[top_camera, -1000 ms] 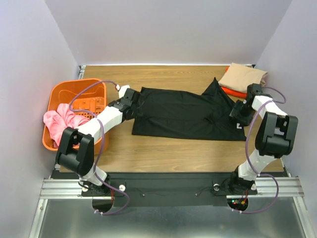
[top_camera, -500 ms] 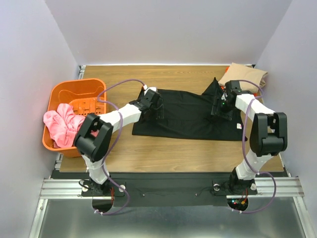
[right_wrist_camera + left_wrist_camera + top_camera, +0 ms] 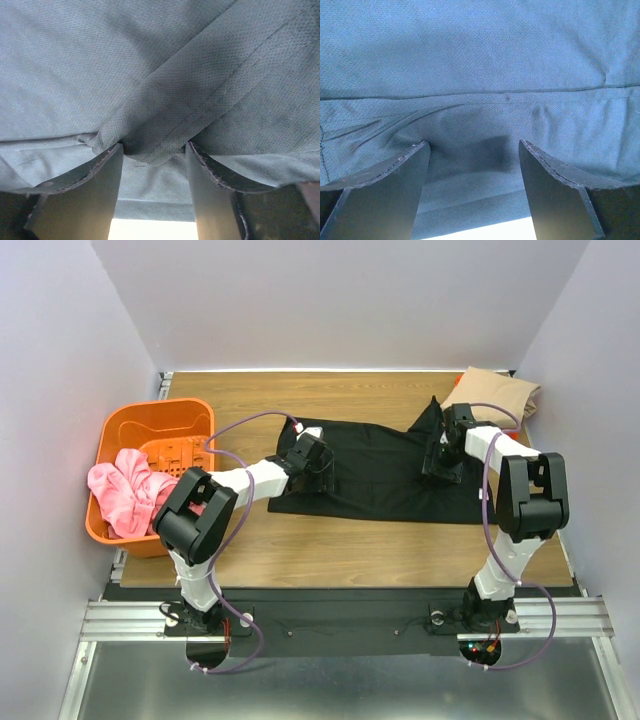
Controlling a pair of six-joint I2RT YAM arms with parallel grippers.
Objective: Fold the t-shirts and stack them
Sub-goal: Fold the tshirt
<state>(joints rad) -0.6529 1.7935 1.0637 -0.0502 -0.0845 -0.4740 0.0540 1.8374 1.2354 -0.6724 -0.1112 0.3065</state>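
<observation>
Orange basket (image 3: 150,425) holding pink cloth (image 3: 120,495) at left, left jaws spread wide on black t-shirt (image 3: 375,475) lying flat at mid surface (image 3: 350,540), right jaws astride a raised fold of it, grip cannot be told, tan t-shirt (image 3: 495,395) folded far right.

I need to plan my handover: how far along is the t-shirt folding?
Done: the tan t-shirt lies folded at the far right corner. In hand: the black t-shirt is spread out, partly folded, with the left gripper and right gripper down on it, jaws open. Remaining: finishing that fold, stacking it, and probably the pink cloth in the orange basket.
</observation>
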